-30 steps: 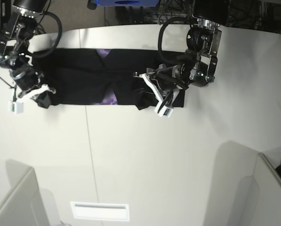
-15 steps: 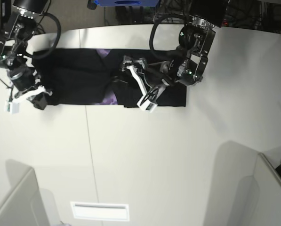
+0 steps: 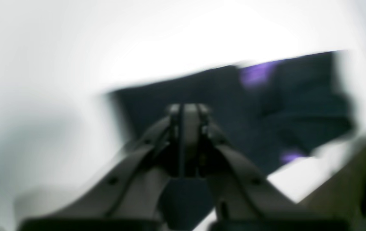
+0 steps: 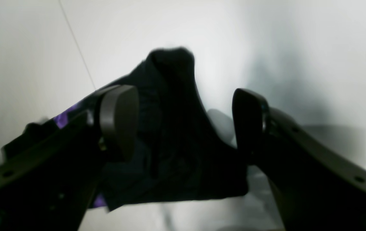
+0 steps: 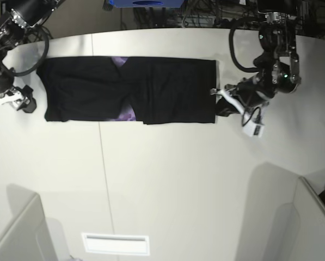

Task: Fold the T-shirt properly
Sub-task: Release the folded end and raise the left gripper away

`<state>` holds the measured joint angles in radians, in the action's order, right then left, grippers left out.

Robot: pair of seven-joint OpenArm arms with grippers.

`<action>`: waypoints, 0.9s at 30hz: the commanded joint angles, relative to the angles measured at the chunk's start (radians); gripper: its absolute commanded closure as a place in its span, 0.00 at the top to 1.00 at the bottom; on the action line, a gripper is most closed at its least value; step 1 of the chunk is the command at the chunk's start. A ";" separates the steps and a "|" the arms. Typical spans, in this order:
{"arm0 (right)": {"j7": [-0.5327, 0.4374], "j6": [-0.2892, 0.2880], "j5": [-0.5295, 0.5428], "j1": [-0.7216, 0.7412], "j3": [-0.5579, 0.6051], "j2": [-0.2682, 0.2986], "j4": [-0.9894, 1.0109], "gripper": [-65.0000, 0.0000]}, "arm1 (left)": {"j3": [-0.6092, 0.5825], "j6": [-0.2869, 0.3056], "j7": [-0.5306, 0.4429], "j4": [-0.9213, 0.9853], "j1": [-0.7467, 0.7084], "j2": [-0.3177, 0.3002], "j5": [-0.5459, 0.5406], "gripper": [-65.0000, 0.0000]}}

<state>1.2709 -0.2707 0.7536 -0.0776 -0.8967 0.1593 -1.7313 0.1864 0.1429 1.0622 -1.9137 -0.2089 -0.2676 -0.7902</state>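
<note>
Both jaws beside T-shirt point(image 5: 130, 90)

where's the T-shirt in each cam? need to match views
Base: T-shirt lies as a flat black band across the table's far half, between both arms.
Left wrist: blurred, dark cloth at centre-right, beyond the shut left hand.
Right wrist: bunched black edge between the open right hand's fingers.
Shared landmark: purple print patch.
</note>
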 commanded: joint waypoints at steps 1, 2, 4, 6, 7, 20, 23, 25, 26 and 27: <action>0.013 -0.008 0.050 0.026 -0.023 0.019 0.001 0.67 | 0.065 0.007 -0.018 -0.004 -0.019 -0.022 -0.016 0.00; 0.045 -0.008 0.088 0.037 -0.034 0.021 0.026 0.67 | 0.123 0.010 -0.018 0.004 -0.042 -0.032 -0.013 0.00; 0.063 -0.008 0.142 0.051 -0.042 0.038 0.093 0.67 | 0.218 0.039 -0.018 0.015 -0.080 -0.065 -0.011 0.00; 0.048 -0.008 0.145 0.055 -0.019 0.061 0.169 0.67 | 0.295 0.093 -0.020 0.030 -0.111 -0.085 -0.011 0.00; 0.034 -0.008 0.142 0.062 -0.003 0.073 0.210 0.67 | 0.335 0.120 -0.020 0.041 -0.122 -0.092 -0.010 0.00; -0.036 -0.063 0.142 0.055 0.121 0.178 0.471 0.69 | 0.272 0.370 -0.207 0.132 -0.125 0.015 0.501 0.00; -0.036 -0.158 0.140 0.035 0.123 0.197 0.514 0.69 | 0.267 0.409 -0.208 0.197 -0.116 0.034 0.521 0.00; -0.030 -0.167 0.140 0.019 0.124 0.197 0.512 0.70 | 0.261 0.410 -0.211 0.213 -0.117 0.037 0.521 0.00; -0.029 -0.169 0.145 0.008 0.127 0.197 0.511 0.70 | 0.258 0.410 -0.211 0.216 -0.119 0.037 0.521 0.00; -0.026 -0.170 0.148 0.000 0.143 0.196 0.511 0.70 | 0.258 0.410 -0.211 0.216 -0.119 0.038 0.521 0.00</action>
<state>1.2201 -0.4370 0.9234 -0.0780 -0.7578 0.3393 -1.2114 0.4423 0.5514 0.8482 -1.6901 -0.3294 -0.2211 -0.2695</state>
